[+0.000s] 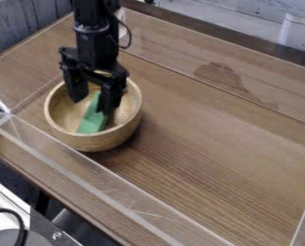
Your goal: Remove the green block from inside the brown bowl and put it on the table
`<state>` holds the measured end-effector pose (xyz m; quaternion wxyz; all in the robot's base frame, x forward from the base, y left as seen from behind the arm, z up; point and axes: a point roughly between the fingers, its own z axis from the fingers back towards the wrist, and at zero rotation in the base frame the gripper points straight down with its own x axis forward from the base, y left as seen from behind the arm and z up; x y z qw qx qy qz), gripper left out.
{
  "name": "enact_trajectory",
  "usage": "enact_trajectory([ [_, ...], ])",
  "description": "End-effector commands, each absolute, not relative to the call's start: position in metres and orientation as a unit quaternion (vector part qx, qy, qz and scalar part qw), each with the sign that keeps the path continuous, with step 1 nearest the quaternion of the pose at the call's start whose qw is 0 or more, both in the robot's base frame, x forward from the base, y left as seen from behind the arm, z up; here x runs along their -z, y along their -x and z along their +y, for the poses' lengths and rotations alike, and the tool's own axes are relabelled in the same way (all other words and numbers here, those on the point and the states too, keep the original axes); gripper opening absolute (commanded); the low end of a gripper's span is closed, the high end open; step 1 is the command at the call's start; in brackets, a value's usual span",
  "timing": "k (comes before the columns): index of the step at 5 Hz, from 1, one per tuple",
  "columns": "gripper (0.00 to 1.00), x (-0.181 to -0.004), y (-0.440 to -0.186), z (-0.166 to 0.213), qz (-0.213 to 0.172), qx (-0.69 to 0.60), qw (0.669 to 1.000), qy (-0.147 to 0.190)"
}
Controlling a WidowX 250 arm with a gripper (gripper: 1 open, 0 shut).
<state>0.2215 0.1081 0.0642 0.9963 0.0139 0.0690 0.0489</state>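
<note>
Bowl (64, 130), left on table (219, 135): holds block (94, 117), leaning on the inner slope. Grasp step: the arm should sink until one finger stands on each long side of the block, then close squarely, clear of the rim. Fingers (93, 94): fully spread, inside the bowl, straddling the block's upper end, gripping nothing; contact unclear.

The green block (93, 119), a small flat mid-green bar, lies tilted inside the brown bowl (78, 135), its lower end pointing toward the near rim and its upper end hidden behind the right-hand finger of the open claw (93, 94). The round, thick-walled, light-brown wooden bowl sits directly under the claw, on the wood-grain table (206, 144) stretching away to the claw's right.
</note>
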Motion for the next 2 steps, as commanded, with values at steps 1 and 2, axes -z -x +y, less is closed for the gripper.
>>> enact_trajectory([
  [1,1.0,-0.0621,-0.2252,0.1134,0.057,-0.055,0.997,-0.021],
  [2,1.0,-0.0543,-0.2257,0.1132,0.059,-0.057,0.996,-0.02],
])
